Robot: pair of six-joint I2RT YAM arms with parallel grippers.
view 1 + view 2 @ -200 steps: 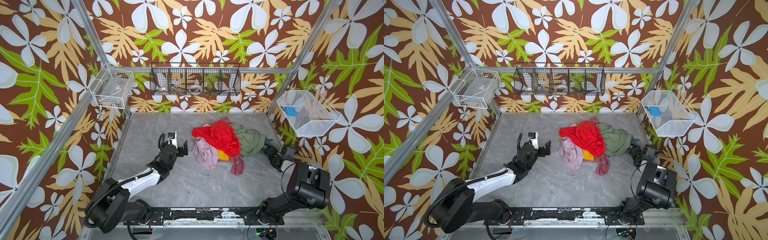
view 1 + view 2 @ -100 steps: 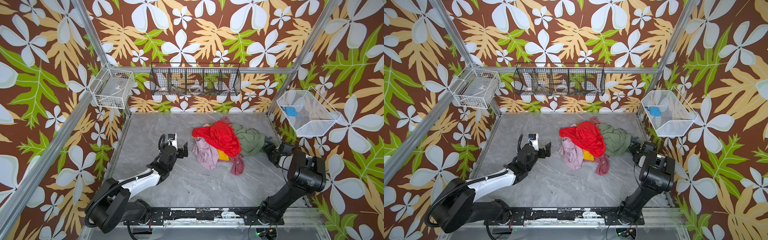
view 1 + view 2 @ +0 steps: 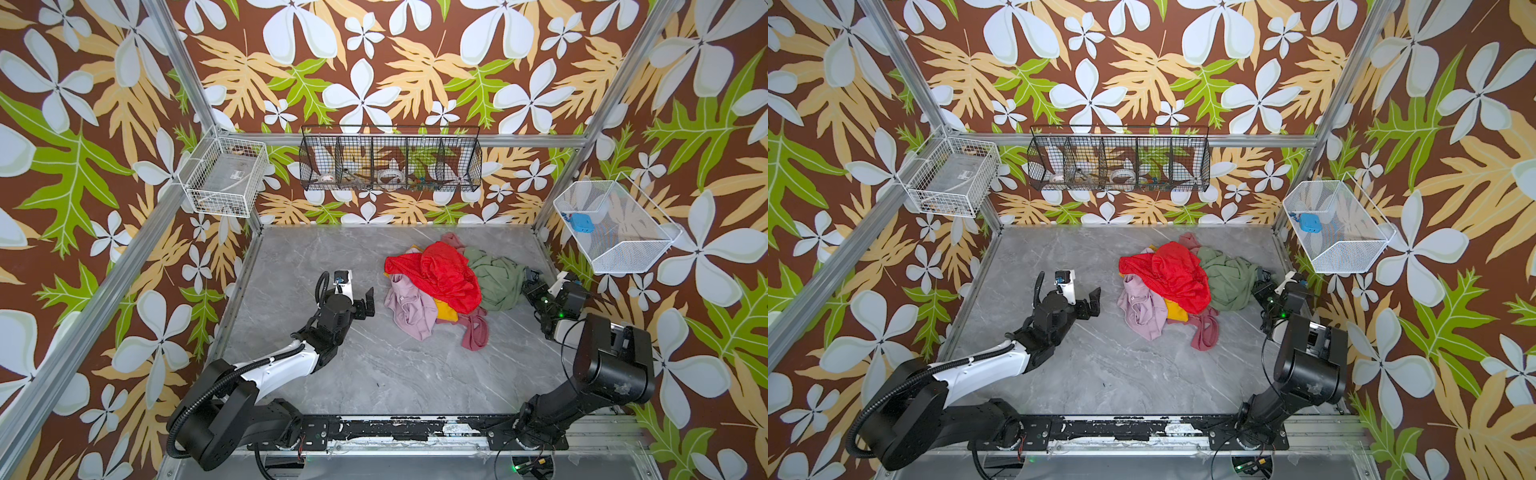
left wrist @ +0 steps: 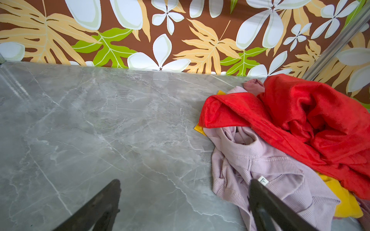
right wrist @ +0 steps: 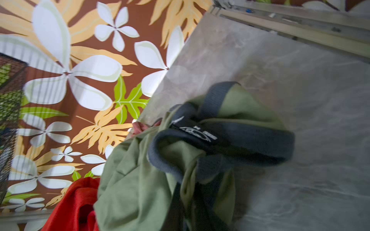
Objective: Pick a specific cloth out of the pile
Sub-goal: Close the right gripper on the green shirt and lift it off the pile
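The pile [image 3: 436, 286] lies right of the table's middle: bright red on top, with lilac-pink, yellow and dusty rose beneath it. The cloth [image 3: 496, 278] [image 3: 1227, 280], sage green with grey-blue bands, is bunched at the pile's right side. My right gripper [image 3: 527, 286] [image 3: 1259, 286] is at the cloth's right edge. In the right wrist view its jaws are shut [image 5: 190, 212] on a fold of the green cloth [image 5: 136, 180] and a dark band. My left gripper [image 3: 357, 289] [image 3: 1083, 293] stands open just left of the pile, holding nothing [image 4: 184, 190]. One of its fingers [image 4: 260, 202] overlaps the lilac garment [image 4: 270, 166] only in the left wrist view.
On the walls hang a white wire basket [image 3: 226, 183] at the left, a black wire basket [image 3: 390, 160] at the back, and a white mesh basket [image 3: 615, 226] holding a blue item [image 3: 579, 222] at the right. The right wall frame stands close behind my right gripper.
My right arm has raised its elbow and pushed the gripper into the green cloth's right edge, where its jaws have shut. The left arm has not moved.
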